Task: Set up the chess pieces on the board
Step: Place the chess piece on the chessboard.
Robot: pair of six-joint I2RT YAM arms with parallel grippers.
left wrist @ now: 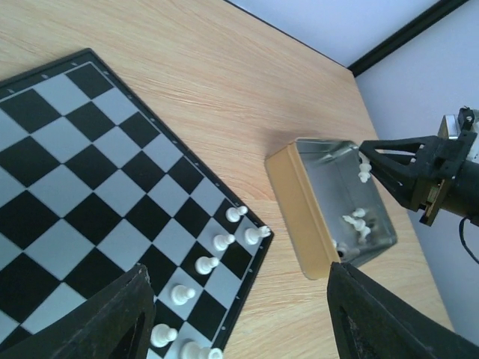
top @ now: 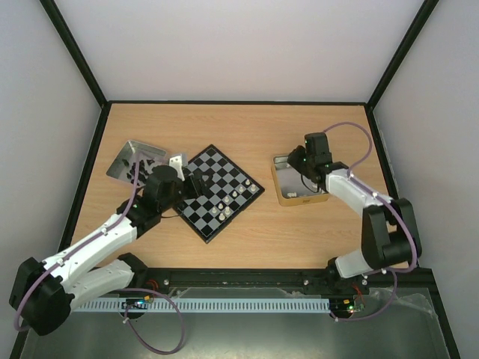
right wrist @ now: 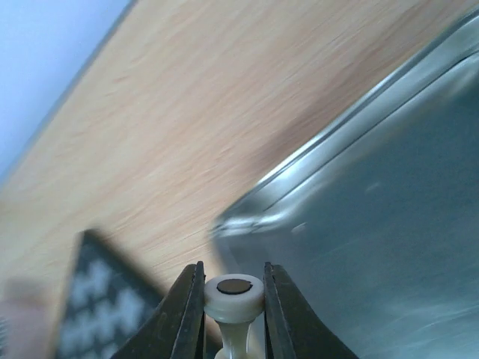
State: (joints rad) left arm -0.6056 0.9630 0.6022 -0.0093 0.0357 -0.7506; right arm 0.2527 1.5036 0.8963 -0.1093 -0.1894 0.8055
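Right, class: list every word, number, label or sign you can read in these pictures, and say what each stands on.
Nothing reads clearly in any view.
The board: tiny pale marks along its black edge, too small to read.
The gold tin: a small dark mark on its near wall, too blurred to read.
The held chess piece: a plain dark disc under its base, no writing.
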